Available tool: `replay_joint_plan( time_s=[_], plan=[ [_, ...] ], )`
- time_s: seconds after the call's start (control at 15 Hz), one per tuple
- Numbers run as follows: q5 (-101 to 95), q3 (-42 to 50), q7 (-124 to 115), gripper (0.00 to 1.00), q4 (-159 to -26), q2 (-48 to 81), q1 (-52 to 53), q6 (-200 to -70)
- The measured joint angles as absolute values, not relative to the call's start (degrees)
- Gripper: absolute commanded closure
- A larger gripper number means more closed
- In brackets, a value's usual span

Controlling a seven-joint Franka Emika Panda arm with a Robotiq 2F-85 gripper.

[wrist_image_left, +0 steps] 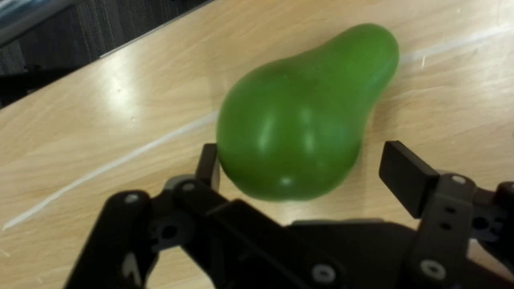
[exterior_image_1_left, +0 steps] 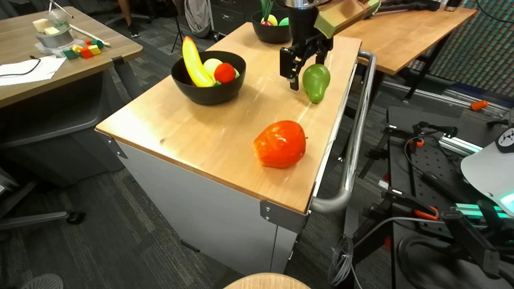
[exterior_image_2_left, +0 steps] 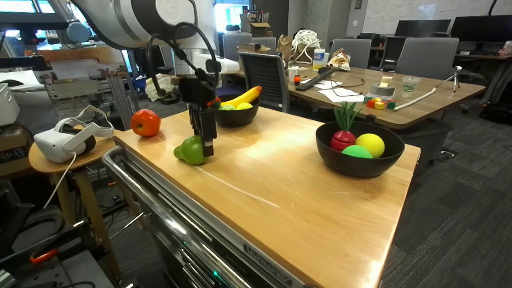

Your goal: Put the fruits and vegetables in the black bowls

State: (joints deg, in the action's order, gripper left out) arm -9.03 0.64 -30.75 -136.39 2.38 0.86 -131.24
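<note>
Currently the fingers are standing wide apart, holding nothing; at upper centre of the wrist view the green pear is lying on the surface, blunt end nearest them, long axis slanting toward upper right, the frame-left one possibly touching it

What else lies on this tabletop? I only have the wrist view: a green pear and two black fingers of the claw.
Observer: A red fruit, visible in both exterior views, lies on the tabletop, on the narrow-end side of the pear.
Visitor: Is there a bowl anywhere?
Observer: Yes, a black bowl with a banana in it stands on the tabletop.
Visitor: Just that one?
Observer: No, a matching bowl stands there too, holding a leafy red vegetable.
</note>
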Motion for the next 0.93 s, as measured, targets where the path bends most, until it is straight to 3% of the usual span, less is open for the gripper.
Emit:
replay_joint_plan(
  time_s=[0.07, 0.13, 0.2, 0.4, 0.93],
  plan=[
    [-8.56, 0.48, -30.75, 0.00, -136.79, 2.37, 0.93, -131.10],
    [-8.10, 0.32, -30.75, 0.10, -137.23, 2.38, 0.99, -131.00],
    [-7.67, 0.17, -30.75, 0.26, -137.65, 2.37, 1.02, -130.97],
    [-7.19, -0.08, -30.76, 0.51, -138.59, 2.33, 1.11, -130.98],
    [-11.33, -0.61, -30.92, 0.54, -137.93, -0.31, 1.36, -132.19]
  ],
)
